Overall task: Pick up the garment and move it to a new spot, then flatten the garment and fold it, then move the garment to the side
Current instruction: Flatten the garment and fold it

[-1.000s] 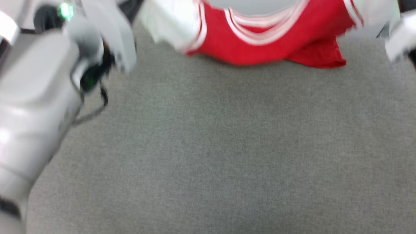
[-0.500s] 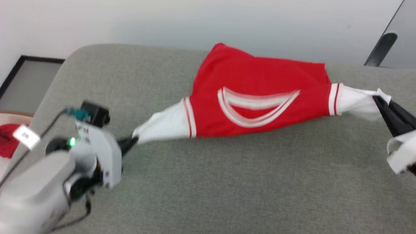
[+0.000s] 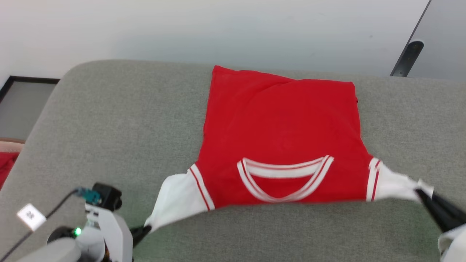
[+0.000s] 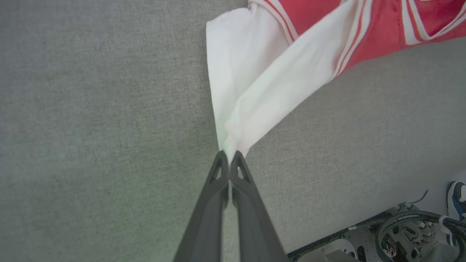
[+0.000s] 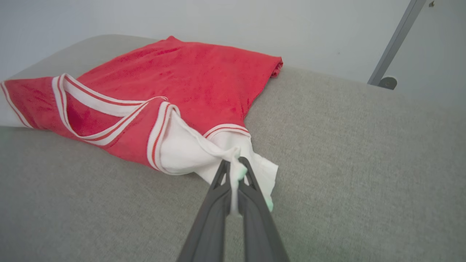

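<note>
**Item 1: garment** (image 3: 280, 131). Red jersey with white short sleeves and red-and-white striped trim. It lies plain side up on the desk (image 3: 109, 120), stretched between the two pincers. The hem end lies far beyond both sets of fingertips. The striped V collar (image 3: 284, 180) sits roughly midway between the pincers. No lettering or number is visible on the upper face. The edge nearest the pincers is lifted slightly off the desk, with a shadow beneath it. Also seen in the left wrist view (image 4: 367, 32) and the right wrist view (image 5: 189, 76).

**Item 2: left pincer** (image 3: 145, 230). Fingers are pressed together on the tip of the left sleeve (image 4: 255, 91), which fans out from the fingertips (image 4: 221, 165) towards the red body. The pinch is clear in the left wrist view (image 4: 228, 157).

**Item 3: right pincer** (image 3: 420, 193). Fingers are closed on the bunched cuff of the right sleeve (image 5: 189, 153), and white cloth shows between them (image 5: 233, 165). The sleeve is pulled taut from the red shoulder to this pincer.

**Item 4: desk**. The top is covered in grey woven fabric and has a rounded far corner.

**Item 5: sundries**.
- Plain red cloth (image 3: 5, 163), off the desk, well to the outer side of the left pincer.
- Dark slanted post (image 3: 406, 58) against the pale wall (image 3: 182, 29), far beyond the right pincer.
- Blue-and-white shoe (image 4: 457, 196) on the floor behind the left pincer.
</note>
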Robot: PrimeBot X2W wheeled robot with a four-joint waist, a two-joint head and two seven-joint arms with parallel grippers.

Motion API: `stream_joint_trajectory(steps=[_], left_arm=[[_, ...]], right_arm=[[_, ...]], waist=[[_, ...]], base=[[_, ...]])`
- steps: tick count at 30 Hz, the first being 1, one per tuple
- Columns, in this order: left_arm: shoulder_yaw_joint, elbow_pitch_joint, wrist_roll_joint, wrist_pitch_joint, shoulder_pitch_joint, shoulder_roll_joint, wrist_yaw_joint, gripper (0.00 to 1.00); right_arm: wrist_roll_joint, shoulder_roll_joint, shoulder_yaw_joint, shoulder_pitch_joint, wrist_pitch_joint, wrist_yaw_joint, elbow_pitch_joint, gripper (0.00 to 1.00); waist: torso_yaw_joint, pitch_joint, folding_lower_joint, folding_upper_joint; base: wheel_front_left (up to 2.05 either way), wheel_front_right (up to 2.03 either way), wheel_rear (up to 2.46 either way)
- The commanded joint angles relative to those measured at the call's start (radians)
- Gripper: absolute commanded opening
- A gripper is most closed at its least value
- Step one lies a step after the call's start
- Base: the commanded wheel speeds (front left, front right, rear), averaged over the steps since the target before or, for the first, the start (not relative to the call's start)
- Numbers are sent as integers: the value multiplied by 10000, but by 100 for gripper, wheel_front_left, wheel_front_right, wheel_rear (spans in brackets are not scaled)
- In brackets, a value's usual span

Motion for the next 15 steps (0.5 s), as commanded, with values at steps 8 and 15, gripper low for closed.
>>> stream_joint_trajectory(steps=[8, 15], left_arm=[[-176, -904, -481, 0, 1057, 371, 969, 0], [-211, -1200, -791, -249, 1724, 525, 1574, 0]], right_arm=[[-89, 4, -371, 1477, 721, -7, -616, 0], [288, -211, -834, 2459, 1242, -7, -995, 0]], waist=[[43, 237, 0, -1], [105, 287, 0, -1]], base=[[0, 0, 0], [0, 0, 0]])
